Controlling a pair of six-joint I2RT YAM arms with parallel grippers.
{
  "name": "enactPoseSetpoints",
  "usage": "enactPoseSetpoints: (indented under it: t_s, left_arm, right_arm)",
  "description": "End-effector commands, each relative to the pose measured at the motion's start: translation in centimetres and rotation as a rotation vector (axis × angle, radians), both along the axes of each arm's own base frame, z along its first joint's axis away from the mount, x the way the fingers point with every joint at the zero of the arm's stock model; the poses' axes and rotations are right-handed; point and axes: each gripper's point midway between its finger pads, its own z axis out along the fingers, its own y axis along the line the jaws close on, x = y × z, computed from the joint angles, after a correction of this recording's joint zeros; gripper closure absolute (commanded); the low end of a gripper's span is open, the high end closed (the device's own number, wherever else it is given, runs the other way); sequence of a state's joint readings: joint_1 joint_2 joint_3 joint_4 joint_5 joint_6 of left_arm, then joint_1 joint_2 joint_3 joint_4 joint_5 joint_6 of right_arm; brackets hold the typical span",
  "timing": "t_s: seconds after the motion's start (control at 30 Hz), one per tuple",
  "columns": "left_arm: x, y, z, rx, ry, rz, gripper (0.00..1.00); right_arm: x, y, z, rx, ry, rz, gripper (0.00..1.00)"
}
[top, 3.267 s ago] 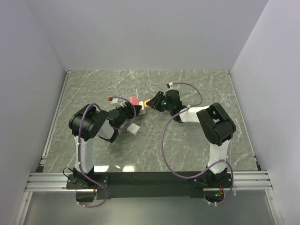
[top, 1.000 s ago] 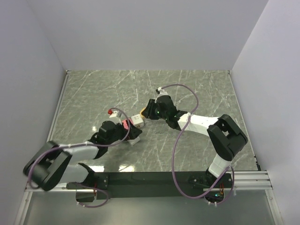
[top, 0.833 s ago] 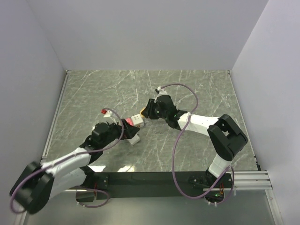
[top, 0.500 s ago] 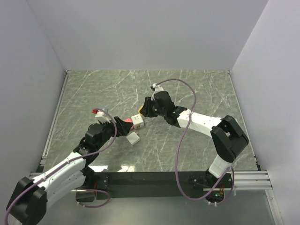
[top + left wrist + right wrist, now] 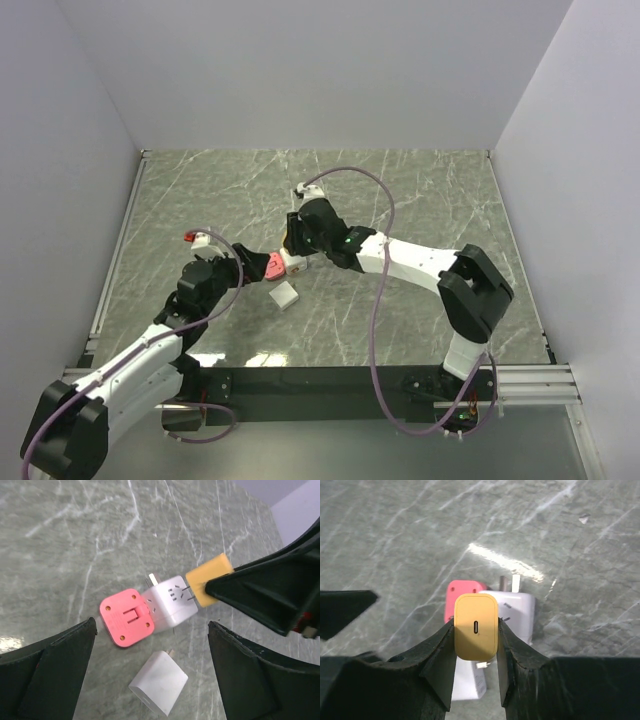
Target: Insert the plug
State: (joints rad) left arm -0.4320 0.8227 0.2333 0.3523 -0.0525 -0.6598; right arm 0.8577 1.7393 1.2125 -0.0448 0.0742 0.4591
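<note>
My right gripper (image 5: 476,630) is shut on a yellow plug (image 5: 476,626) with a USB-C port facing the camera. In the left wrist view the yellow plug (image 5: 209,578) has its prongs against the socket face of a white cube adapter (image 5: 170,601), which sits joined to a pink adapter (image 5: 126,624) on the table. My left gripper (image 5: 151,627) is open and empty, a little back from the pink adapter. In the top view the left gripper (image 5: 238,270) is left of the pink adapter (image 5: 272,266) and the right gripper (image 5: 297,248) is just above the white cube (image 5: 291,260).
A flat white charger (image 5: 159,682) lies loose on the marble table (image 5: 420,200) just near of the adapters, also in the top view (image 5: 286,295). White walls enclose the table on three sides. The right arm's purple cable (image 5: 370,190) loops over the middle.
My left gripper has let go of the pink adapter and drawn back to the lower left. My right gripper has moved left with the yellow plug, and the adapters have shifted left.
</note>
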Motion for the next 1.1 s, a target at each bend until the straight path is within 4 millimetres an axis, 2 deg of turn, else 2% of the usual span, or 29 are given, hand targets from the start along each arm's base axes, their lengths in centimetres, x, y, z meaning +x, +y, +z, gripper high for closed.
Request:
enactPoseSetpoints:
  t_s: [0.0,0.23,0.47,0.77,1.07]
  left_arm:
    - [0.4,1.6,0.7,0.021,-0.047,0.073,0.01]
    - [0.3,2.7,0.4,0.030,-0.038,0.110,0.00]
    - [0.4,2.6,0.0,0.033,-0.026,0.102,0.01]
    - [0.4,2.5,0.0,0.028,-0.026,0.094,0.01]
    - [0.2,2.4,-0.2,0.024,-0.023,0.090,0.01]
  right_arm:
    - [1.4,-0.2,-0.2,-0.052,-0.023,-0.069,1.00]
    - [1.7,0.0,-1.7,-0.084,-0.006,-0.089,1.00]
    - [1.7,0.3,-1.5,-0.102,-0.014,-0.093,1.00]
    - [0.7,0.5,-1.8,-0.126,-0.013,-0.087,1.00]
    - [0.6,-0.1,-1.8,-0.152,-0.023,-0.110,1.00]
